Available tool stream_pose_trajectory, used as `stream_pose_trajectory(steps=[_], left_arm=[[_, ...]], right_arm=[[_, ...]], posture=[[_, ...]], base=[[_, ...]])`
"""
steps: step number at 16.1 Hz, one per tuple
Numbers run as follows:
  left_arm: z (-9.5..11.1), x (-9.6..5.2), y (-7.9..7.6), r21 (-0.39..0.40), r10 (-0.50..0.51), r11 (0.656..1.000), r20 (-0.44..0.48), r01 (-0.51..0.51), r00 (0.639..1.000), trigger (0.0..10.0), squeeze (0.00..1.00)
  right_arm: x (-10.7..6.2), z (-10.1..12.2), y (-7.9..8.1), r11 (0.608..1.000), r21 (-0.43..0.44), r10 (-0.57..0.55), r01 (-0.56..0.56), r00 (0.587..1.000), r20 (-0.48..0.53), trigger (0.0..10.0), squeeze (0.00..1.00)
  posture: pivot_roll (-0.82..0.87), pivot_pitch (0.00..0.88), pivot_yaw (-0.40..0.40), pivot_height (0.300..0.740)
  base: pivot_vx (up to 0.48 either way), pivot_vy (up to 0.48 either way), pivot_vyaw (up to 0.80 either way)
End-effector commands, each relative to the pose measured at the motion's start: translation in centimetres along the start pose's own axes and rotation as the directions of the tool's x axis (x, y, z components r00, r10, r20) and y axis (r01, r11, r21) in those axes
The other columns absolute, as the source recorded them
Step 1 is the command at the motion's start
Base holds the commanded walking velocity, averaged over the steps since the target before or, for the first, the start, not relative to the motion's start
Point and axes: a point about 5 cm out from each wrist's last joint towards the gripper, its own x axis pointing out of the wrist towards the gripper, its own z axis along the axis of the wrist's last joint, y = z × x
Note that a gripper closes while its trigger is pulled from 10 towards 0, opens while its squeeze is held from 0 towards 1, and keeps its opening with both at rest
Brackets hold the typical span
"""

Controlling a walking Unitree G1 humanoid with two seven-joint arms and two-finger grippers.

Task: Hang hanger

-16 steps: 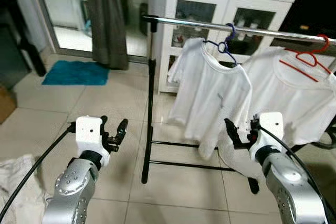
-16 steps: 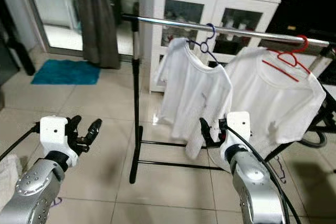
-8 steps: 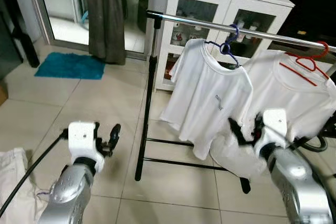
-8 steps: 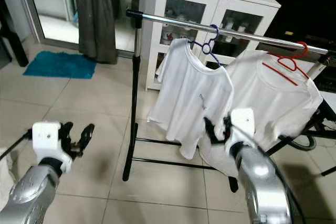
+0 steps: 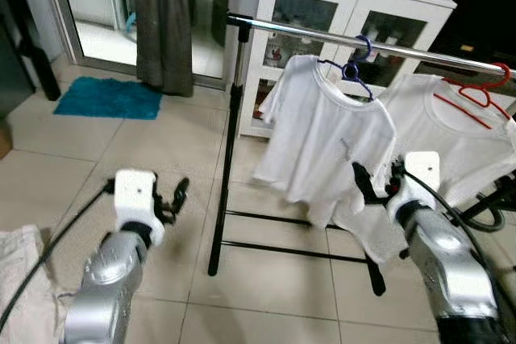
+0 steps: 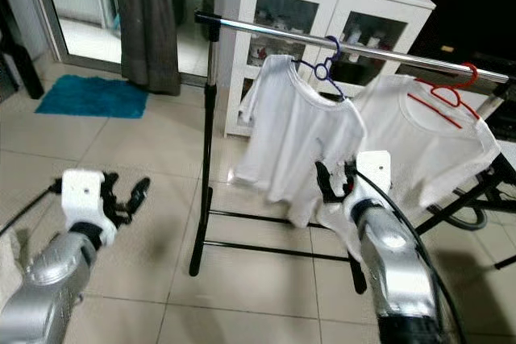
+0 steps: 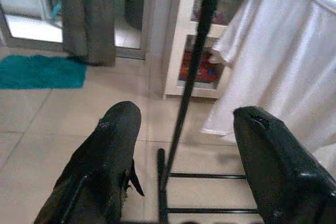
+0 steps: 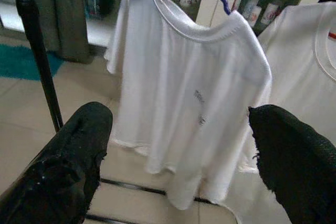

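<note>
One black-framed garment rack with a chrome top rail, standing on pale floor tiles. Two white T-shirts on that rail, side by side. Two hangers hooked over the rail: one blue wire hanger and one red wire hanger (each inside a shirt collar). Right gripper released, fingers spread, empty, low before the blue-hung shirt, hanger well above. Left gripper likewise spread, empty, left of the rack post.
</note>
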Motion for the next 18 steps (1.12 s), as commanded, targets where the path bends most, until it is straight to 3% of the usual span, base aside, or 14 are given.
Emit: stream_pose_trajectory(steps=[1,5,7,11,14,18], left_arm=[[0.1,0.7,0.6,0.002,-0.001,1.000,0.005,0.000,1.000,10.0,0.00],[0.5,2.1,1.2,0.012,0.009,1.000,0.018,-0.009,1.000,10.0,0.00],[-0.7,1.4,0.3,0.016,-0.045,0.999,-0.023,0.045,0.999,10.0,0.00],[-2.5,0.2,-1.9,-0.031,-0.099,0.995,-0.059,0.097,0.993,10.0,0.00],[-2.7,0.1,-2.4,-0.039,-0.098,0.995,-0.060,0.096,0.993,10.0,0.00],[-3.0,-0.5,-2.3,-0.049,-0.049,0.998,-0.050,0.046,0.998,10.0,0.00]], right_arm=[[0.6,0.1,-0.6,0.999,0.022,-0.043,0.042,0.999,0.023,10.0,0.00],[1.9,0.6,-0.7,0.990,0.086,-0.116,0.112,0.992,0.052,10.0,0.00],[0.6,0.7,-0.8,0.993,0.072,-0.098,0.093,0.993,0.072,10.0,0.00],[-2.4,-0.9,-2.9,0.988,0.038,-0.153,0.152,0.988,0.021,10.0,0.00],[-2.6,-0.9,-3.4,0.989,0.018,-0.148,0.147,0.989,0.009,10.0,0.00],[-1.0,0.7,-2.9,0.996,-0.022,-0.084,0.085,0.996,0.025,10.0,0.00]], posture=[[0.15,0.000,-0.117,0.740],[0.14,0.000,-0.088,0.740],[0.11,0.000,-0.085,0.740],[0.04,0.000,-0.076,0.740],[0.05,0.000,-0.112,0.740],[0.05,0.000,-0.148,0.740]], base=[[0.000,0.000,0.00],[0.000,0.000,0.00],[0.000,0.000,0.00],[0.000,0.000,0.00],[0.000,0.000,0.00],[0.000,0.000,0.00]])
